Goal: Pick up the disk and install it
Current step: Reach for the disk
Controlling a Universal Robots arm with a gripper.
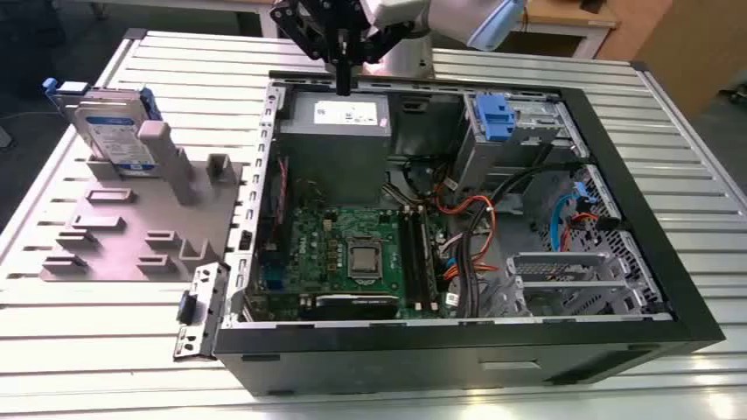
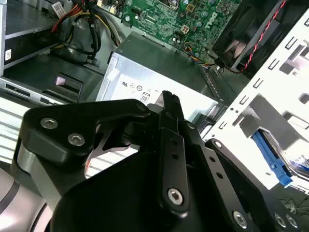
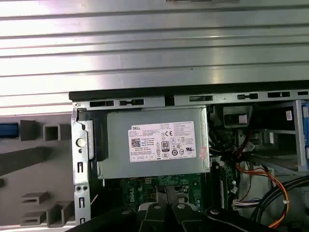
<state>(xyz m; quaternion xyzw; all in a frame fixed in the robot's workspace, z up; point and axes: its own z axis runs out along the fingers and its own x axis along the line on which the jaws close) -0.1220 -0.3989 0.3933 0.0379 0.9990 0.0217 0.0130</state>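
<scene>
Above the power supply [image 1: 336, 118], the gripper [image 1: 345, 87] hangs with fingers pressed together, carrying nothing. At its 9 o'clock in the exterior view, the disk [image 1: 117, 131] stands upright in a grey fixture [image 1: 129, 236] on the worktop [image 1: 94, 350], presumably staged edge-up for grasping.

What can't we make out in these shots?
- Disk: exterior view, lower edge hidden by posts of the grey holder.
- Power supply: second wrist view, partly covered by the hand.
- Motherboard: first wrist view, mostly cut off by the picture edge and the hand.
</scene>
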